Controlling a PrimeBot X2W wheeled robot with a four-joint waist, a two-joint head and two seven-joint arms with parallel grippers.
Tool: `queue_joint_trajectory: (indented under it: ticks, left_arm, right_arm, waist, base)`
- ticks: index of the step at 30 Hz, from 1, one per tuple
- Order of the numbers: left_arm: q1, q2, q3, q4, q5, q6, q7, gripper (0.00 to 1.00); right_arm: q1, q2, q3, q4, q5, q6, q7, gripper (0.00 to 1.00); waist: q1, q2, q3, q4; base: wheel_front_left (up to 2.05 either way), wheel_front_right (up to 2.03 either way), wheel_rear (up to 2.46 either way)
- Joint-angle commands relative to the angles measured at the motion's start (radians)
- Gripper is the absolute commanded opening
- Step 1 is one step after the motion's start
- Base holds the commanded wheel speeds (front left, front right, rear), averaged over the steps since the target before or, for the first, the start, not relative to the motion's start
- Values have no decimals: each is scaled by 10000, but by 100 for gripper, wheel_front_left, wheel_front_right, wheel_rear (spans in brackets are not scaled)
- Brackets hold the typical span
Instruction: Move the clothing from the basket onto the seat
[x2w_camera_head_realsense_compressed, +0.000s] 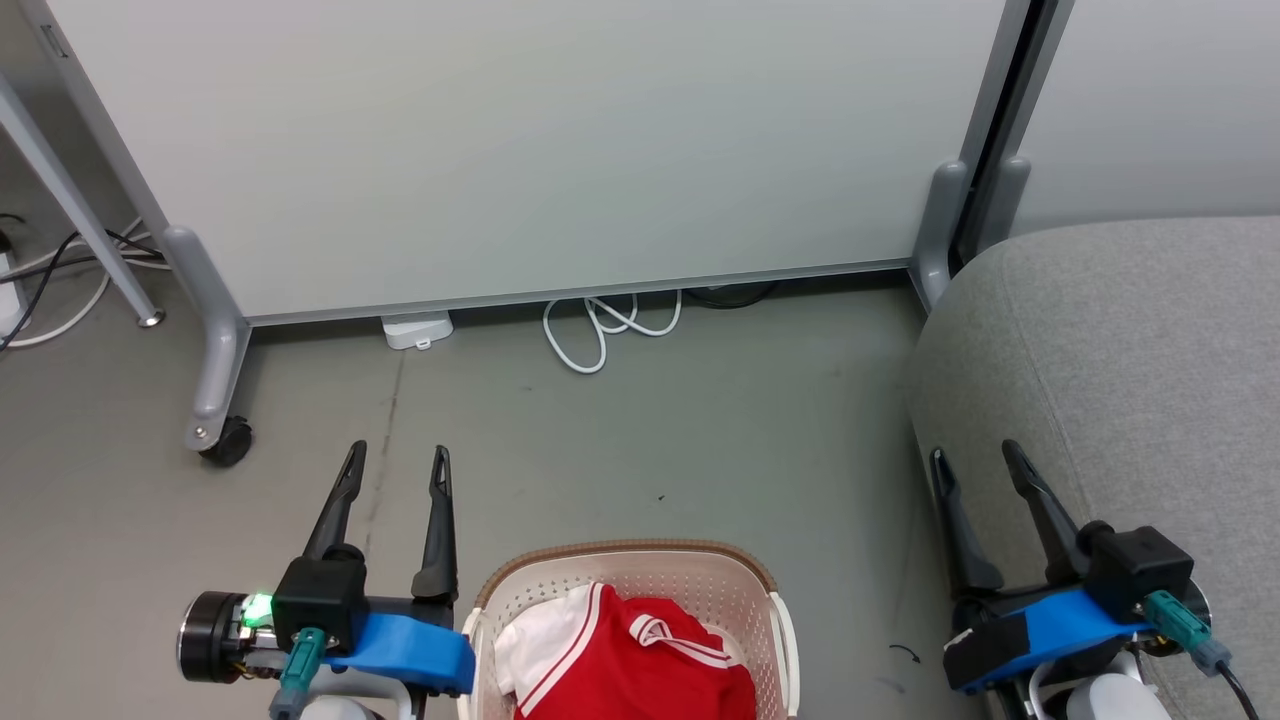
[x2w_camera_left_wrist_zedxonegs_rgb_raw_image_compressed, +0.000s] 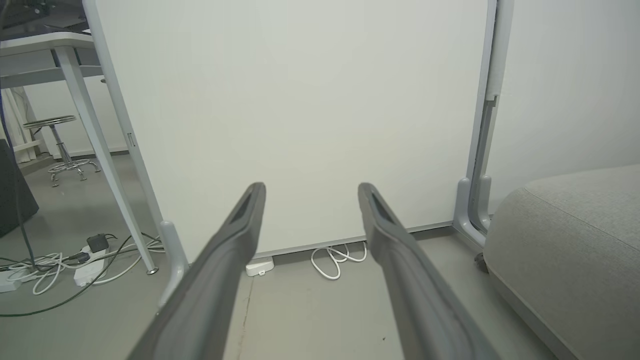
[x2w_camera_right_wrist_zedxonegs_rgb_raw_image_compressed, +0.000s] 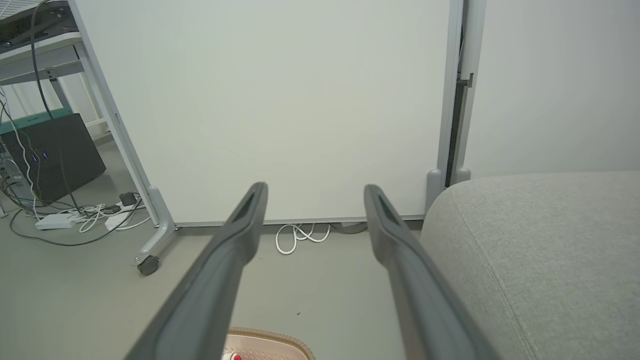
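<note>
The cream perforated basket (x2w_camera_head_realsense_compressed: 720, 590) with a brown rim sits on the floor at the bottom centre of the head view, its rim (x2w_camera_right_wrist_zedxonegs_rgb_raw_image_compressed: 270, 337) also peeking into the right wrist view. Red clothing (x2w_camera_head_realsense_compressed: 640, 665) with white stripes and a white panel lies bunched inside it. The light-grey seat (x2w_camera_head_realsense_compressed: 1130, 370) fills the right side; it also shows as seat (x2w_camera_left_wrist_zedxonegs_rgb_raw_image_compressed: 575, 240) and seat (x2w_camera_right_wrist_zedxonegs_rgb_raw_image_compressed: 540, 250). My left gripper (x2w_camera_head_realsense_compressed: 397, 458) stands open just left of the basket, holding nothing; my left gripper (x2w_camera_left_wrist_zedxonegs_rgb_raw_image_compressed: 310, 192) points at the wall panel. My right gripper (x2w_camera_head_realsense_compressed: 975, 455) is open beside the seat's front edge, as is my right gripper (x2w_camera_right_wrist_zedxonegs_rgb_raw_image_compressed: 316, 192).
A large pale partition panel (x2w_camera_head_realsense_compressed: 530, 150) on castor feet (x2w_camera_head_realsense_compressed: 225, 440) stands ahead. A white cable coil (x2w_camera_head_realsense_compressed: 600, 330) and a small white box (x2w_camera_head_realsense_compressed: 415, 330) lie at its base. Table legs, power strips and cables (x2w_camera_left_wrist_zedxonegs_rgb_raw_image_compressed: 60, 260) crowd the far left. Grey floor lies between basket and panel.
</note>
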Motion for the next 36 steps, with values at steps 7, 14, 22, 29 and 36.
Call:
queue_joint_trajectory:
  ticks: [7,14,22,29,36]
  left_arm:
    - [-127,9,73,102,-24,-45,-76,100]
    - [-84,-48,181,237,-334,-184,-76,100]
    - [-94,-96,257,367,-424,-262,-76,100]
    - [-106,-108,287,393,-439,-302,-76,100]
    - [-173,-121,281,434,-465,-340,-76,100]
  right_arm:
    - [-135,-64,-21,102,-189,24,-80,100]
    - [-133,-62,-67,251,-28,24,-80,100]
    - [-178,-62,-41,366,53,24,-79,100]
    - [-169,-62,-17,373,56,24,-79,100]
    - [-184,-63,33,336,70,24,-79,100]
  waist:
    - [-1,0,-10,10]
    - [-1,0,-34,19]
    - [-1,0,-43,24]
    - [-1,0,-30,27]
    - [-1,0,22,8]
  base:
    - [0,0,0]
    - [0,0,0]
    - [0,0,0]
    - [0,0,0]
    - [0,0,0]
